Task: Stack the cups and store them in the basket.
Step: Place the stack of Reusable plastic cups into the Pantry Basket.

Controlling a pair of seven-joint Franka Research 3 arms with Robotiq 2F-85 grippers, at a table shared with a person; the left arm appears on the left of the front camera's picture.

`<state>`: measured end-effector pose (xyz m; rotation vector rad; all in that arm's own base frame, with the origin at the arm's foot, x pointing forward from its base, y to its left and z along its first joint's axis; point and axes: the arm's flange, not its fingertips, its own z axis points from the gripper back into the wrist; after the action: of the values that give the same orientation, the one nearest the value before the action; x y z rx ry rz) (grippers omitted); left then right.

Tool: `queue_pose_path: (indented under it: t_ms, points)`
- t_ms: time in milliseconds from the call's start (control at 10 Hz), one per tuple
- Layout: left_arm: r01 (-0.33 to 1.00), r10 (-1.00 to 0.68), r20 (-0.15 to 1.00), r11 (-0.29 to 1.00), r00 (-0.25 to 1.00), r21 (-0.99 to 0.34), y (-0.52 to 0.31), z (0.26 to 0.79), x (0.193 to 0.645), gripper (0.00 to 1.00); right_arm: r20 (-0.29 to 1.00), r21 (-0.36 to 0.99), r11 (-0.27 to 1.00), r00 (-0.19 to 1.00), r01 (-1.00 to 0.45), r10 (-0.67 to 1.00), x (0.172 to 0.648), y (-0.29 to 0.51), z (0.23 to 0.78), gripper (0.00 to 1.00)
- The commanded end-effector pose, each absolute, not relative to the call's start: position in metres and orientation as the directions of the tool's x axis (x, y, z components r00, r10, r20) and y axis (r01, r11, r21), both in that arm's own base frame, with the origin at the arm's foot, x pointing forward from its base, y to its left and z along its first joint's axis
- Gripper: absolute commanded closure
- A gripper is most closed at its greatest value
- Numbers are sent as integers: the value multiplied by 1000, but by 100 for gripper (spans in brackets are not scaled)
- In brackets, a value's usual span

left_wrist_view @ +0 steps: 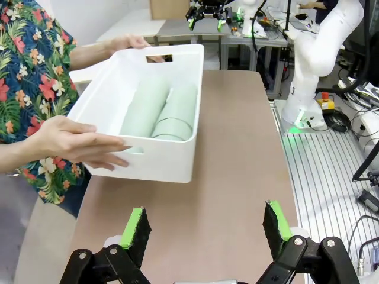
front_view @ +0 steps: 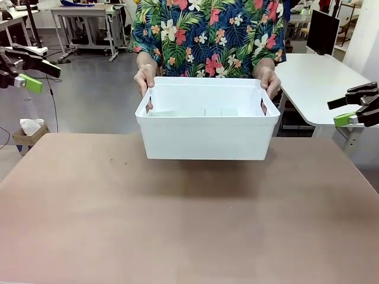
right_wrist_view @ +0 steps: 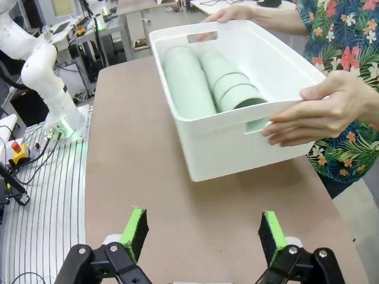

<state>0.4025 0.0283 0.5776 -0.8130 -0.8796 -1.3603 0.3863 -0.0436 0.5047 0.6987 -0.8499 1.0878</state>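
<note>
White plastic basket (front_view: 207, 127), rectangular, with smooth solid walls, a rolled rim and cut-out handle slots in its short ends, at the centre of the front view. A person in a floral shirt grips both short ends, one of the person's hands (front_view: 145, 78) at the upper left of the basket and the other (front_view: 269, 80) at its upper right. The basket appears lifted just clear of the desk (front_view: 189, 219), a matte brown surface with a soft shadow beneath the basket.

Inside the basket, the cups (right_wrist_view: 207, 80) lie on their sides: pale mint-green, matte, tapered tumblers nested into stacks, side by side along the basket floor, seen at the upper centre of the right wrist view and the upper left of the left wrist view (left_wrist_view: 160, 109).

Left hand (left_wrist_view: 204, 228), black with green pads, at the bottom edge of the left wrist view: fingers spread wide, nothing between them, well apart from the basket. Right hand (right_wrist_view: 204, 234), bottom edge of the right wrist view: likewise spread and empty. In the front view they sit at the far left (front_view: 26, 74) and far right (front_view: 355, 109) edges.
</note>
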Motion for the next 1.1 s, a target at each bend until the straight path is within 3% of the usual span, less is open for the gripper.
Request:
queue_pose_path:
  t_ms: [0, 1000]
  points:
    - [998, -451, 892, 57, 18, 8, 27, 582, 401, 0, 875, 70, 322, 213, -944, 434, 386, -42, 506, 0]
    - [998, -451, 892, 57, 18, 8, 27, 582, 401, 0, 875, 70, 322, 213, -944, 434, 386, -42, 506, 0]
